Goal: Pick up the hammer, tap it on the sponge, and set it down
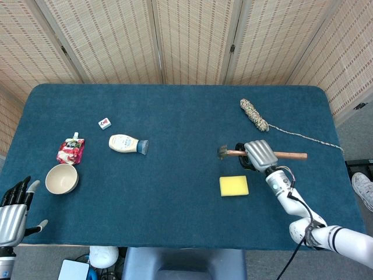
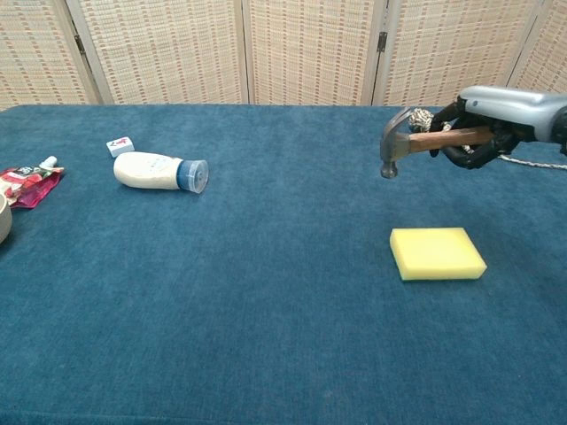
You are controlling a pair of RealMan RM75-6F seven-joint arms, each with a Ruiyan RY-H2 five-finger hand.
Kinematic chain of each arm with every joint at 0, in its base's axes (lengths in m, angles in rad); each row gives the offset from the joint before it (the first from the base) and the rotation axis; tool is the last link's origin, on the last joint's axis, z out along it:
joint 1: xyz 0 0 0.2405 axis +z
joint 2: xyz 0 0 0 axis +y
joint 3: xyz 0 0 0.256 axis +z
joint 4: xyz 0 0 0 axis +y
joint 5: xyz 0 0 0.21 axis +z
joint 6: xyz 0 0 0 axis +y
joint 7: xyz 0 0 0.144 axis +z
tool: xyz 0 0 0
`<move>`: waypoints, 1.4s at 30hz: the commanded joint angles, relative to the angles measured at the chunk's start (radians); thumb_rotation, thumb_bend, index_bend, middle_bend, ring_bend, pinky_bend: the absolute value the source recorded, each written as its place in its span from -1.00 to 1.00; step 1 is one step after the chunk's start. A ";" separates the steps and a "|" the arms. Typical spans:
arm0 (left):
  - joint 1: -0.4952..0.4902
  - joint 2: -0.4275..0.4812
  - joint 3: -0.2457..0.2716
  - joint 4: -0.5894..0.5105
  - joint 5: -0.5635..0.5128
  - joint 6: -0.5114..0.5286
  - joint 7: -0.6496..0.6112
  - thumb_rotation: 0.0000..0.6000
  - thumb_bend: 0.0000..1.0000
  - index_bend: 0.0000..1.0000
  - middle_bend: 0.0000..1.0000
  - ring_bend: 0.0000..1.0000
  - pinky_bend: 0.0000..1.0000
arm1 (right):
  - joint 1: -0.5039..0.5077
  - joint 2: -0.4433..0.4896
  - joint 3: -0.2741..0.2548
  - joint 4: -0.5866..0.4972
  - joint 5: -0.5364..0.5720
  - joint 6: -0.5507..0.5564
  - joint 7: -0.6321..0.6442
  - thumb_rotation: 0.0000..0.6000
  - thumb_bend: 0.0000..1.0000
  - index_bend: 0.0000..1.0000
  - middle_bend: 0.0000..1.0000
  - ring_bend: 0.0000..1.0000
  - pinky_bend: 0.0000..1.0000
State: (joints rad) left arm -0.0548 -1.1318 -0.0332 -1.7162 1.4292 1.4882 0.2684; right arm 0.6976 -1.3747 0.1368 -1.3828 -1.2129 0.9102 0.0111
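A blue table (image 1: 175, 192) fills most of the view, with woven screens (image 1: 192, 41) standing behind it. The right arm (image 1: 326, 236) reaches in over the near right corner. Its right hand (image 1: 260, 155) grasps the hammer (image 1: 265, 154) around the wooden handle, fingers curled under it. The hammer hangs in the air, roughly level, its steel head (image 2: 391, 150) pointing toward the table's middle and hovering above and a little behind the sponge (image 1: 233, 185), apart from it. The sponge, yellow and flat, lies on the cloth near the front right.

The left hand (image 1: 14, 210) sits low at the near left edge, off the cloth, fingers spread and holding nothing.

A white bottle (image 1: 128, 143) with a blue cap lies on its side in the left half. A cream bowl (image 1: 62, 178) stands near the left edge, and a red pouch (image 1: 70, 150) lies just behind it. A coil of rope (image 1: 254, 114) lies toward the back right, its loose end trailing to the right edge. A small white tile (image 1: 104, 123) rests behind the bottle.
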 commanded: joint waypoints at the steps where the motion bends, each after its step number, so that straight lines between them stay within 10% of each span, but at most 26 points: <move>1: -0.002 0.001 0.001 -0.012 0.005 0.002 0.013 1.00 -0.70 -0.83 -1.00 -1.00 -0.73 | -0.063 0.061 -0.046 -0.059 -0.095 0.053 0.104 1.00 0.81 0.80 0.60 0.56 0.66; 15: -0.018 -0.002 0.000 -0.066 0.014 -0.008 0.085 1.00 -0.70 -0.82 -1.00 -1.00 -0.73 | -0.220 0.116 -0.171 -0.039 -0.270 0.207 0.246 1.00 0.77 0.82 0.61 0.61 0.68; 42: -0.025 -0.007 0.004 -0.069 -0.013 -0.026 0.102 1.00 -0.70 -0.82 -1.00 -1.00 -0.73 | -0.221 0.000 -0.136 0.097 -0.296 0.189 0.295 1.00 0.76 0.83 0.63 0.63 0.68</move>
State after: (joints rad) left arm -0.0804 -1.1388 -0.0288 -1.7853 1.4157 1.4622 0.3707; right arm 0.4817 -1.3787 -0.0105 -1.2774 -1.5070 1.0776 0.2860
